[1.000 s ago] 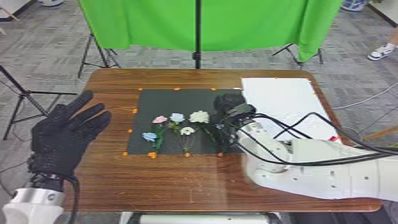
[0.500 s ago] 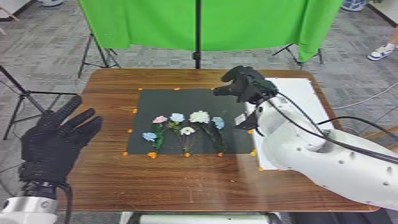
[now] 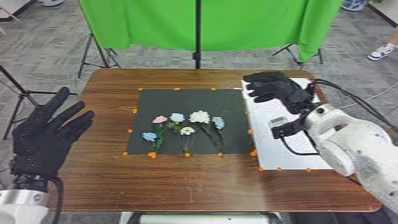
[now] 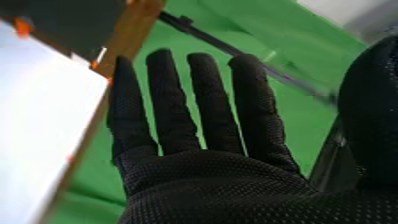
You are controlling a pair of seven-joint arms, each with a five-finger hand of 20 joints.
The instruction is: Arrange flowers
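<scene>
In the head view, six flowers lie flat on the black mat (image 3: 169,102), near the middle of the picture. A pink flower (image 3: 160,119) is on the left, and a pale blue flower (image 3: 177,117) is next to it. Then comes a big white flower (image 3: 199,117), then a blue flower (image 3: 218,122) on the right. A small white flower (image 3: 187,131) sits lower down, between them. Another blue flower (image 3: 149,136) is low on the left, by some green leaves (image 3: 159,143). Thin green stems (image 3: 187,144) point down the picture.

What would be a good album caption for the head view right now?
Artificial flowers lie grouped on a black mat between two black-gloved robot hands, both open.
</scene>
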